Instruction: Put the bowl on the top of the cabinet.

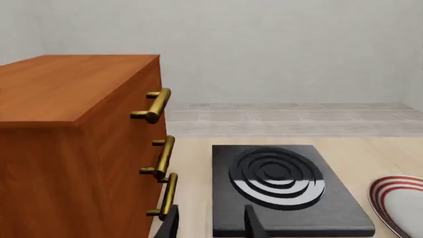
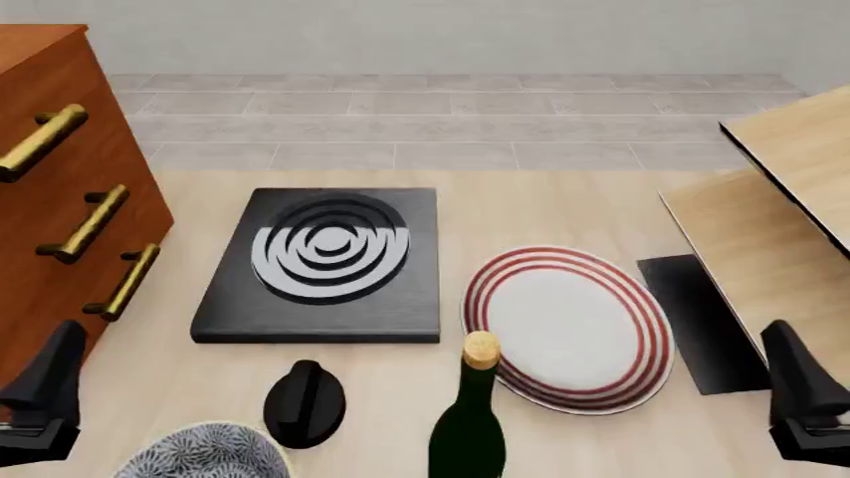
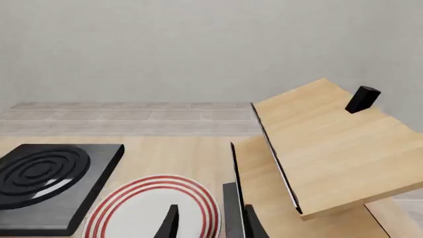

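I count one bowl [image 2: 202, 453], sitting at the near edge of the table, just left of the black knob [image 2: 305, 401] and near of the hob [image 2: 322, 265]. One cabinet [image 2: 54, 209] stands left of the hob, with three brass handles [image 1: 160, 157] down its front. Its top [image 1: 63, 84] is bare wood in my left wrist view.

Right of the hob I have one red-ringed plate [image 2: 571, 327], and one dark bottle [image 2: 469, 423] stands just near of the plate's left rim. Two pale boards [image 3: 324, 144] lean right of the plate.

My left gripper [image 1: 211, 225] hangs beside the cabinet's lower front, fingers apart and holding nothing. My right gripper [image 3: 208, 223] hangs to the right of the plate, also parted and empty. Neither is touching the bowl.
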Controlling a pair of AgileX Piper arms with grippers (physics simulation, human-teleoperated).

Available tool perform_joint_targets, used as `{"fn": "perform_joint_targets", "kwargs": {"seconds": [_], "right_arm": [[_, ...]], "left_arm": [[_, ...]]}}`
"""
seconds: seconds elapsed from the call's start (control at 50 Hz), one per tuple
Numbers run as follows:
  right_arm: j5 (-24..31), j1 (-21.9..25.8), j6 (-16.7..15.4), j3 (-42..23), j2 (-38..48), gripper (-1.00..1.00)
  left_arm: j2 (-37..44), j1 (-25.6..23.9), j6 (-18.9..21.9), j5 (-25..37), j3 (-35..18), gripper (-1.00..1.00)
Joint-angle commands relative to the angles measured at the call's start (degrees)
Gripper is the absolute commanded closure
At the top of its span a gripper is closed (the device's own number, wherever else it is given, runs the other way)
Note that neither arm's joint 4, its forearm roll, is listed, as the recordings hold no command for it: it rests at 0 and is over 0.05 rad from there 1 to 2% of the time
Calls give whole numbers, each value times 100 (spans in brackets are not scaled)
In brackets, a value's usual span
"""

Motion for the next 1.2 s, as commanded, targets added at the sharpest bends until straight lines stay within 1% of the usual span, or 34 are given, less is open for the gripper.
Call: {"fn": "perform_joint_targets", "kwargs": {"seconds": [0.02, 0.08, 0.1, 0.14, 0.16, 0.22, 0.38, 0.46, 0.48, 0.5, 0.54, 0.56, 0.62, 0.66, 0.7, 0.72, 0.74, 0.78, 0.84, 0.86, 0.88, 0.9, 0.96, 1.16, 1.2], "right_arm": [[-7, -1, 0, -15, 26, -100], [-6, -1, 2, -15, 27, -100], [-7, -1, 0, -15, 26, -100], [-7, -1, 2, -15, 26, -100], [-7, -1, -1, -15, 25, -100], [-7, -1, 1, -15, 25, -100], [-7, -1, 2, -15, 26, -100], [-7, -2, 1, -15, 25, -100], [-7, -1, 2, -15, 25, -100], [-7, -1, -1, -15, 26, -100], [-7, 0, 2, -15, 25, -100], [-7, -1, 0, -15, 26, -100], [-6, -2, 2, -15, 28, -100], [-7, -2, 0, -15, 26, -100], [-7, -1, 1, -15, 26, -100], [-7, -1, 1, -15, 26, -100], [-7, -1, 1, -15, 25, -100], [-7, 0, 1, -15, 26, -100], [-7, 0, 1, -15, 26, -100], [-7, 0, 1, -15, 26, -100], [-7, 0, 1, -15, 26, -100], [-7, -1, 0, -15, 26, -100], [-7, 1, 0, -15, 26, -100], [-7, -1, 1, -15, 26, -100], [-7, -2, -1, -15, 26, -100]], "left_arm": [[1, -9, 56, -32, -7, -100], [1, -91, 59, 31, -15, -100], [3, -176, 0, 265, -15, -100], [1, -80, 78, 83, -16, -100], [5, -27, -8, 206, -22, -100], [2, -44, 51, 141, -17, -100], [2, -82, 61, 249, -44, -100], [4, -168, 44, 400, -141, -100], [3, -320, 47, 448, -150, -100], [3, -315, 63, 482, -169, -100], [3, -408, 16, 695, -237, -100], [1, -492, 114, 661, -281, -100], [1, -554, 165, 748, -394, -100], [1, -469, 133, 871, -455, -100], [1, -507, 130, 950, -466, -100], [0, -467, 174, 935, -477, -100], [0, -368, 167, 1064, -499, -100], [0, -367, 155, 1277, -592, -100], [0, -416, 202, 1401, -703, -100], [2, -406, 231, 1596, -865, -100], [0, -406, 231, 1602, -868, -100], [2, -388, 307, 1795, -1042, -100], [2, -438, 311, 1900, -1119, -100], [1, -501, 439, 3048, -1773, -100], [1, -503, 454, 3152, -1838, -100]]}}
